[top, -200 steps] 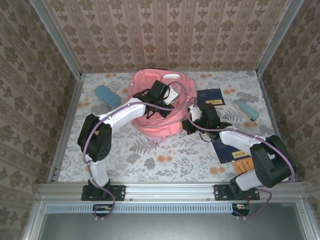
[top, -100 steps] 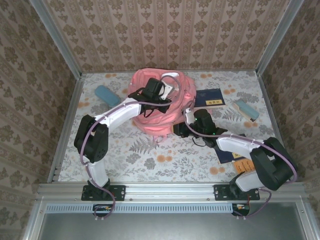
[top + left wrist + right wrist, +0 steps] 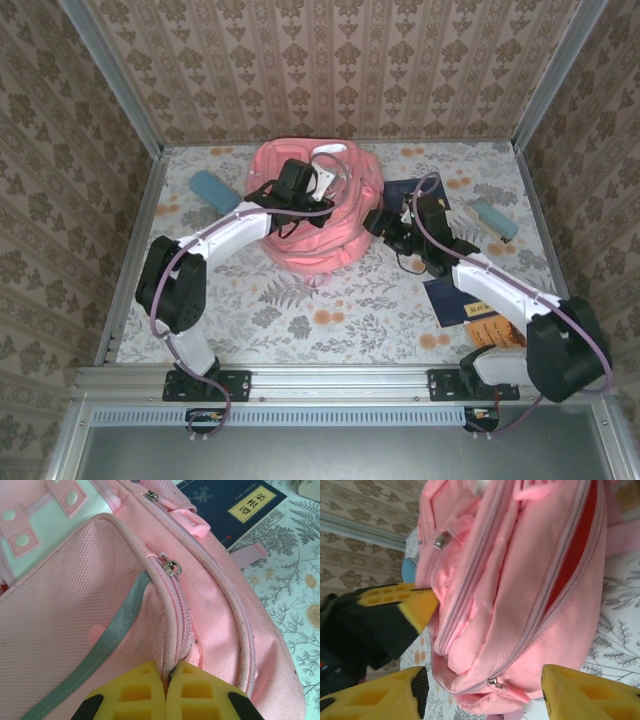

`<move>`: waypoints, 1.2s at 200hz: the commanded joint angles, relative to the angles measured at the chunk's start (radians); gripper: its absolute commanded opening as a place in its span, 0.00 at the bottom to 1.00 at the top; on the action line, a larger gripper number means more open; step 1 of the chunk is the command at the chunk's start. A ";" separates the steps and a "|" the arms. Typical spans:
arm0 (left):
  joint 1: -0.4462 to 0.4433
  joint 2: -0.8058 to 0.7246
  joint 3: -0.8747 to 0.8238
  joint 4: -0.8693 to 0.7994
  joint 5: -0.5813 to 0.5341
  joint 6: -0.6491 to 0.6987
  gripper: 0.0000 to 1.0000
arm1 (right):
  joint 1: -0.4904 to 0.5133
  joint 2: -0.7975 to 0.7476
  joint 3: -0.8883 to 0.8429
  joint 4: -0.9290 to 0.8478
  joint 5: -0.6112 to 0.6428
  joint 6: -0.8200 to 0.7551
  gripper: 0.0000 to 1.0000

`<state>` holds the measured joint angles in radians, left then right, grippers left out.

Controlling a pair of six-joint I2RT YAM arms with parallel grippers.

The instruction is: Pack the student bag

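Student bag (image 3: 320, 250) lies flat, long axis seemingly near-to-far

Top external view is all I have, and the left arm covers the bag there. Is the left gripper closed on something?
Observer: Yes. In the left wrist view the left gripper is shut on the bag, pinching the seam beside a zip.
Operator: And the right gripper, is it holding anything?
Observer: No. The right wrist view shows the right gripper open, fingers wide apart, with the bag ahead of them.
Operator: Is any pocket open?
Observer: In the right wrist view a long zip stands partly open, and red lining shows inside.
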<state>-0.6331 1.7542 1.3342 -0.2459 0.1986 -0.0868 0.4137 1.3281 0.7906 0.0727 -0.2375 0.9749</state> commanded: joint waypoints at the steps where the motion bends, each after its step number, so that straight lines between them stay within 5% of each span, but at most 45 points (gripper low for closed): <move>1: 0.006 -0.069 -0.006 0.052 0.054 -0.021 0.00 | -0.002 0.103 0.089 -0.017 -0.109 0.131 0.60; 64: 0.006 -0.092 -0.015 0.040 0.057 -0.021 0.00 | 0.034 0.249 0.150 0.047 -0.169 0.180 0.45; 88: 0.006 -0.105 -0.006 0.006 0.022 -0.050 0.00 | 0.039 0.269 0.144 0.109 -0.190 0.187 0.25; 111: 0.011 -0.147 -0.004 -0.076 -0.069 -0.129 0.26 | 0.048 0.288 0.155 0.179 -0.208 0.184 0.08; 132: 0.019 -0.222 -0.043 -0.156 -0.163 -0.214 0.49 | 0.063 0.314 0.194 0.225 -0.221 0.176 0.04; 146: 0.023 -0.292 -0.087 -0.198 -0.198 -0.272 0.55 | 0.073 0.334 0.229 0.246 -0.229 0.175 0.03; 196: 0.003 -0.504 -0.282 -0.218 -0.113 -0.467 0.61 | 0.118 0.404 0.335 0.339 -0.251 0.189 0.03; 240: -0.063 -0.530 -0.381 -0.123 -0.101 -0.597 0.58 | 0.138 0.450 0.394 0.391 -0.300 0.220 0.02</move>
<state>-0.6704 1.2308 0.9909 -0.4252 0.0669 -0.5632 0.5365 1.7649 1.1122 0.3389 -0.4614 1.1728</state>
